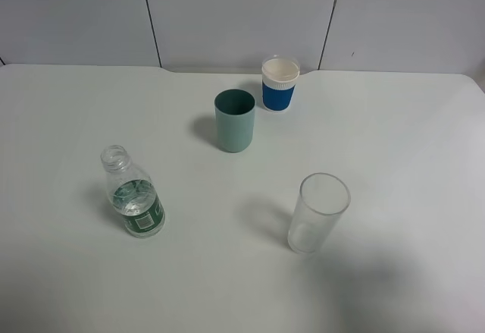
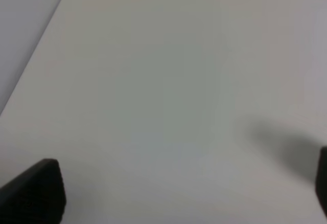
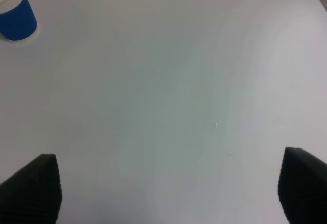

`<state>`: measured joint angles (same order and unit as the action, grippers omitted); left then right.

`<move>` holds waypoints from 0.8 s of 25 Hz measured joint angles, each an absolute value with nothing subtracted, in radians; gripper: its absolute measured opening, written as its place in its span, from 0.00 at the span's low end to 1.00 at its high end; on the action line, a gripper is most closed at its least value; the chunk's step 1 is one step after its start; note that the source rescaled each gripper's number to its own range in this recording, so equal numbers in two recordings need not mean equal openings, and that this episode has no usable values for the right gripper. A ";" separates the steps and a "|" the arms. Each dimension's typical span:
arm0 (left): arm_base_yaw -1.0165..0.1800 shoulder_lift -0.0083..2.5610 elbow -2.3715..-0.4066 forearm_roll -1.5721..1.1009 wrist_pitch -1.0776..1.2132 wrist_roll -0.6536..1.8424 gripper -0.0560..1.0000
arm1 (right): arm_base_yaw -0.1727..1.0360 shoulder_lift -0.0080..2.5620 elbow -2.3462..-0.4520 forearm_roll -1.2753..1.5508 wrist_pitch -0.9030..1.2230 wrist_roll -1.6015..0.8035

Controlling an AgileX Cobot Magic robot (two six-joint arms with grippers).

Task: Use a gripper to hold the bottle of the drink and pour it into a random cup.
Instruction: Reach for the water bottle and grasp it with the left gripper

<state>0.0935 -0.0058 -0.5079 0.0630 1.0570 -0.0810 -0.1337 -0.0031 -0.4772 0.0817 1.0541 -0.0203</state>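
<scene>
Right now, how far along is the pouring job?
Not begun. Done: nothing; the bottle stands uncapped on the table, ungripped. In hand: nothing; left gripper and right gripper are open, holding nothing. Left: grasp the bottle, bring it to the teal cup, pour.

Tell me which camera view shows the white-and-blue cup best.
The exterior high view: the white-and-blue cup stands whole and upright behind the green cup. The right wrist view catches only part of it, cut by the frame edge. The left wrist view shows just table.
</scene>
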 joint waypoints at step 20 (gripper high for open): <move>0.094 -0.006 -0.508 0.029 1.057 -0.051 1.00 | -0.134 -0.003 -0.477 0.082 1.054 -0.020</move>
<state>0.0935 -0.0058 -0.5079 0.0295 1.0570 -0.0506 -0.1337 -0.0031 -0.4772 0.0817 1.0541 -0.0203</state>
